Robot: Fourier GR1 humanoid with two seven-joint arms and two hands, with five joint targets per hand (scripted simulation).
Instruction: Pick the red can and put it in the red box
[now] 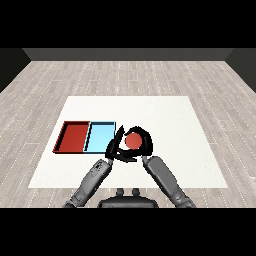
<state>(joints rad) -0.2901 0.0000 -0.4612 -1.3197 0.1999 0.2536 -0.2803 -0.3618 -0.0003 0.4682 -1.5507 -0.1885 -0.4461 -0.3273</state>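
The red can (pixel 133 141) stands just right of the two trays, its round top showing. My right hand (pixel 145 141) curls round it, fingers and thumb wrapping its sides. My left hand (pixel 114 146) sits close on the can's left, by the near right corner of the light blue tray (pixel 100 137), with its fingers curled. The red tray (pixel 73 136) lies left of the blue one, with nothing in it.
The white table (pixel 170 120) spreads wide to the right and behind the trays. Grey wooden floor surrounds it. Both forearms come in from the lower edge and meet near the can.
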